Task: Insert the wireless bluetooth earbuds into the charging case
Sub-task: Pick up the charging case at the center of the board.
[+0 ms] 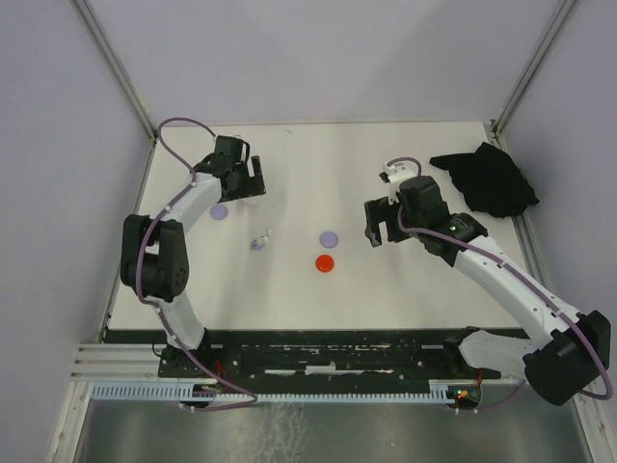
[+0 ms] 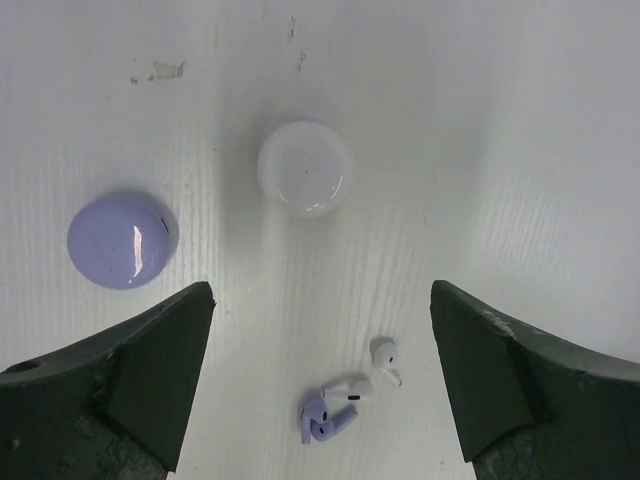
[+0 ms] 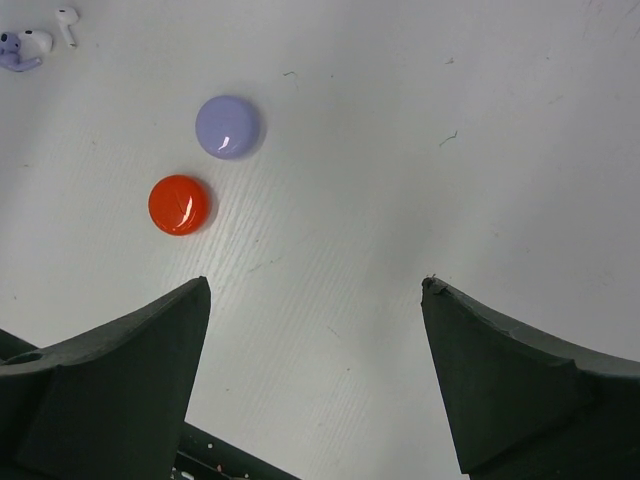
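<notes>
Several earbuds lie in a small cluster on the white table: two whitish earbuds (image 2: 385,357) and a lilac pair (image 2: 325,418), also seen in the top view (image 1: 260,241) and at the upper left of the right wrist view (image 3: 30,45). Round charging cases lie flat and closed: a white case (image 2: 304,168), a lilac case (image 2: 122,241) (image 1: 219,211), a second lilac case (image 1: 330,238) (image 3: 228,126) and a red case (image 1: 326,262) (image 3: 179,204). My left gripper (image 2: 320,290) (image 1: 251,180) hangs open above the white case, holding nothing. My right gripper (image 3: 316,285) (image 1: 380,230) is open over bare table, right of the red case.
A crumpled black cloth (image 1: 487,178) lies at the table's far right corner. A small white fitting (image 1: 390,174) sits by the right arm's wrist. Slanted frame posts rise from both back corners. A black rail (image 1: 318,352) runs along the near edge.
</notes>
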{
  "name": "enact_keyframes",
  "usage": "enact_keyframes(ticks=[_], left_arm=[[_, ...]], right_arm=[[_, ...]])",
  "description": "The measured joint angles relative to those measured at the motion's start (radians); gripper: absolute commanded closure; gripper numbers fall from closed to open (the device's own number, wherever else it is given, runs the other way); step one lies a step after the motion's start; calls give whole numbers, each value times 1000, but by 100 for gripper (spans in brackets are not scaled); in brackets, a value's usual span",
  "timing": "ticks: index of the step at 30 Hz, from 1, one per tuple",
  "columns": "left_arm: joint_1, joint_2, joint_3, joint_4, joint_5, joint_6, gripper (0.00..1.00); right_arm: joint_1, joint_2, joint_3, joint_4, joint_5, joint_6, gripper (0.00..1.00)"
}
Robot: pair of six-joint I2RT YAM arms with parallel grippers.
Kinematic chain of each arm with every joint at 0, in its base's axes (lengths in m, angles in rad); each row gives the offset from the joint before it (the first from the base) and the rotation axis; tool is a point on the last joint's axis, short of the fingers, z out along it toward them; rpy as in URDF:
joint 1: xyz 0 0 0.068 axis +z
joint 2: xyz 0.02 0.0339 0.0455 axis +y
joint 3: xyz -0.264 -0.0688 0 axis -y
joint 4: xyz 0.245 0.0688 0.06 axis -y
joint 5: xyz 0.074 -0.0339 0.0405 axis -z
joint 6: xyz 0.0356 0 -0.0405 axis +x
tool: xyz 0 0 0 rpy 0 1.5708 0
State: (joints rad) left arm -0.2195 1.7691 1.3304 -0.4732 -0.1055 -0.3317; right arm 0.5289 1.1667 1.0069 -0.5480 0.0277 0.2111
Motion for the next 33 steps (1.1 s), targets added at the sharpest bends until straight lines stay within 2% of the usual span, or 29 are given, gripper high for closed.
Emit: enact_keyframes(ticks=[10,16,26,33], left_arm=[[40,223,195,-4,3,25,11],[47,307,249,-11,6,36,14],[47,369,263,-16,42,42,23],[47,369,259,-13,63,47,36]], right_arm=[[0,39,5,-8,2,-1,5],[0,56,5,-8,4,-7,5],[0,74,6,-7,3,-7,6],[0,74,6,-7,-4,-3,6]])
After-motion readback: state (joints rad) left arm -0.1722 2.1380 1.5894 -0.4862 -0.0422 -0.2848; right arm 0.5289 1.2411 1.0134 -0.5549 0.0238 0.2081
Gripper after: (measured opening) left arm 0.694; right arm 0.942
